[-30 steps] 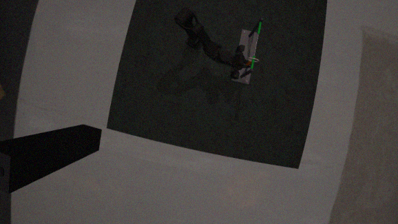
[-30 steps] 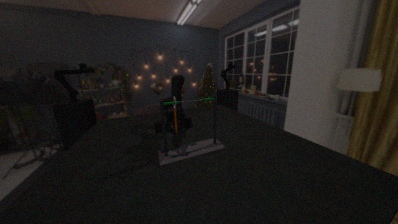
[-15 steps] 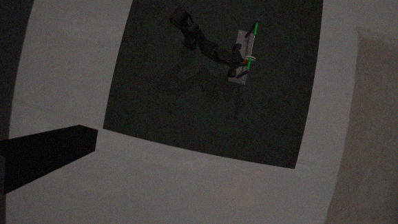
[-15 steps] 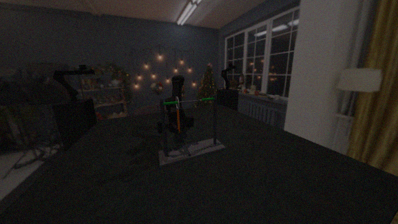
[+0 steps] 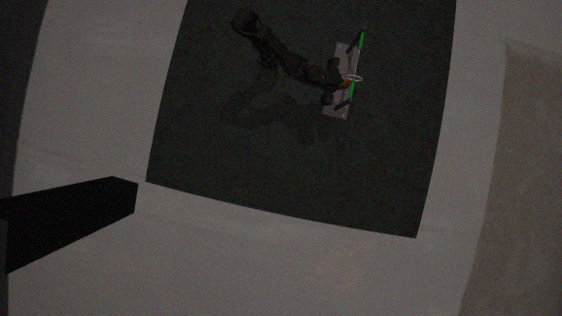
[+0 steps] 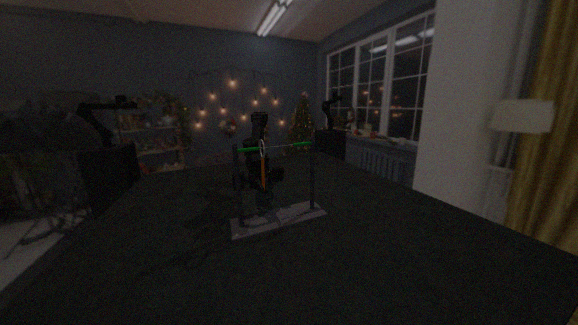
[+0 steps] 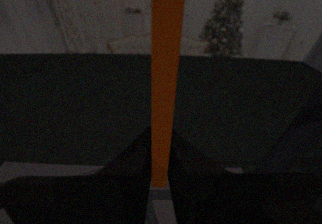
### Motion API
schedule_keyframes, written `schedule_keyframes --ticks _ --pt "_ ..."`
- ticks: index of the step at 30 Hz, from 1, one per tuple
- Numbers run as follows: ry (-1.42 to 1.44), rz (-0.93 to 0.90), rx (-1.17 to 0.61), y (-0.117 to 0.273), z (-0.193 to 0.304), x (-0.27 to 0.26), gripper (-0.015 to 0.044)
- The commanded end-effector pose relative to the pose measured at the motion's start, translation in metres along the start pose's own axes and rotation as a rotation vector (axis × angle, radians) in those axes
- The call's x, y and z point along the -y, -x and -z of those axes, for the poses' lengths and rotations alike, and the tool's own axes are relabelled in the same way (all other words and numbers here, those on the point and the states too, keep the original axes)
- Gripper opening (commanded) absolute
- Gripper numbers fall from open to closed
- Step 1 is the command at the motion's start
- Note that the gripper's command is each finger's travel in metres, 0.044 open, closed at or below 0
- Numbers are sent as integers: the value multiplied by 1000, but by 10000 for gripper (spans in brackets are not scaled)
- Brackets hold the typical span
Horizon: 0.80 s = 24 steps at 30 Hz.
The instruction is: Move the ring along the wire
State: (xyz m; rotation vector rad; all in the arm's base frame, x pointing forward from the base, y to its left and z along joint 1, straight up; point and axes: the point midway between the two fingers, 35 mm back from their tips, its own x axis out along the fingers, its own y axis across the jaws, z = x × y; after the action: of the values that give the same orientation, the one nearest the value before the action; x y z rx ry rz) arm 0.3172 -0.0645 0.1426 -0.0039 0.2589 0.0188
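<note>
With the end effector (image 5: 344, 85) (image 6: 263, 183) (image 7: 158, 132) nearly closed, gripping the handle (image 5: 345, 83) (image 6: 263, 173) (image 7: 164, 90), it should ease the ring (image 5: 361, 79) (image 6: 262, 156) slowly along, centred clear around the grey wire (image 5: 357, 63) (image 6: 280, 146).

The upper end of the orange handle (image 7: 166, 90) runs out of the wrist view.

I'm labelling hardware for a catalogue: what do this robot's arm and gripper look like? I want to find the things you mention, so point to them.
The arm (image 5: 287, 61) is black or very dark, with chunky jointed segments. The gripper (image 5: 344, 84) (image 7: 158, 132) is equally dark; its two fingers taper toward their tips. Dimness hides any cables or markings.
</note>
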Motion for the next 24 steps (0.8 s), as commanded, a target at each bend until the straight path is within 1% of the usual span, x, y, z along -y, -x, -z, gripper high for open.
schedule_keyframes --ticks 1,24 --pt "11 -1 4 1 -2 -4 -150" --pt "54 -47 0 1 -2 -22 -150"
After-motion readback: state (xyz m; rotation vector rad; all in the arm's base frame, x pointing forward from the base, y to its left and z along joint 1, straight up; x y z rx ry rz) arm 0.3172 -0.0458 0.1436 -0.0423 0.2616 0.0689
